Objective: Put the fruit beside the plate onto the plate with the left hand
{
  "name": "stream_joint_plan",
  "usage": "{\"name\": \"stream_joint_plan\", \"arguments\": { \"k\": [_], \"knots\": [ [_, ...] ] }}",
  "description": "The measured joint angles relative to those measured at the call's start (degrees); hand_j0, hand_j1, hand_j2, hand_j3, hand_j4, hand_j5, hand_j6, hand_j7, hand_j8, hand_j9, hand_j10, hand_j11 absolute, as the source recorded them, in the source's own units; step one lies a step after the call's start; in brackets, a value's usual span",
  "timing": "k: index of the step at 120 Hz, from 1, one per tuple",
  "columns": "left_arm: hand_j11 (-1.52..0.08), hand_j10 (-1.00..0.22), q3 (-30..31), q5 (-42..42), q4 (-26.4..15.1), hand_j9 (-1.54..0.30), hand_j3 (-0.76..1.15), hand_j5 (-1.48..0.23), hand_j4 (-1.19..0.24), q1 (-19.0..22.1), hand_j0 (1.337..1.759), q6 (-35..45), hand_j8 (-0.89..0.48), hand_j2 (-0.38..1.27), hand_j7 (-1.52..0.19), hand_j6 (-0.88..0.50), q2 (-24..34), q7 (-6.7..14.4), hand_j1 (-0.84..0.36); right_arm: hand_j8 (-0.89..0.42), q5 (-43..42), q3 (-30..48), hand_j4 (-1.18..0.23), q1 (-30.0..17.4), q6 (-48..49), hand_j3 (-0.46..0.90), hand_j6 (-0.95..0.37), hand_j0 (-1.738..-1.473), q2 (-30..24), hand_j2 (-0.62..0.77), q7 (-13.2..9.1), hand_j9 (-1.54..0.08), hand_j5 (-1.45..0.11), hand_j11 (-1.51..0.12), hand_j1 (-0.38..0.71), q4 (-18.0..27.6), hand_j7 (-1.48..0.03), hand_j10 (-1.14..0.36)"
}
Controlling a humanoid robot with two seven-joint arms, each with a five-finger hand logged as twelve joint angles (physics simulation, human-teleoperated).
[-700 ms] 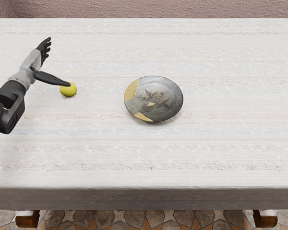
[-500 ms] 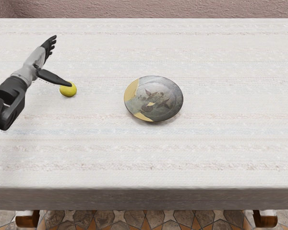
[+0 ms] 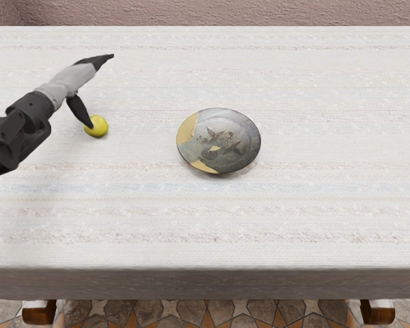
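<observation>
Currently the left hand (image 3: 75, 78) sits over the table's (image 3: 294, 219) left side, its arm entering from the left edge. The fingers (image 3: 96, 61) are stretched out straight and point toward the far right, while the thumb (image 3: 80, 113) angles downward. The hand is wide and grips nothing. The thumb tip meets the upper left edge of the yellow fruit (image 3: 97, 127), which lies on the cloth. The fruit is well apart from the dark plate (image 3: 253, 140), to its left.
</observation>
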Motion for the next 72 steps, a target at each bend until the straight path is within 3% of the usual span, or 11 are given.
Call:
{"name": "stream_joint_plan", "arguments": {
  "k": [25,72],
  "knots": [
    [-0.02,-0.02,1.44,0.13,-4.85,-0.02,0.00,-0.02,-0.02,-1.44,1.658,0.01,-0.02,0.01,-0.02,-0.02,-1.47,0.00,0.34,0.00,0.00,0.00,0.00,0.00,0.01,0.00,0.00,-1.658,0.00,0.00,0.00,0.00,0.00,0.00,-0.35,0.00,0.00,0.00],
    [-0.02,-0.02,2.25,7.49,-11.64,-0.02,0.00,-0.02,-0.02,-4.61,1.658,-3.28,-0.02,0.01,-0.02,-0.02,2.73,0.00,0.34,0.00,0.00,0.00,0.00,0.00,0.00,0.00,0.00,-1.658,0.00,0.00,0.00,0.00,0.00,0.00,-0.35,0.00,0.00,0.00]
  ]
}}
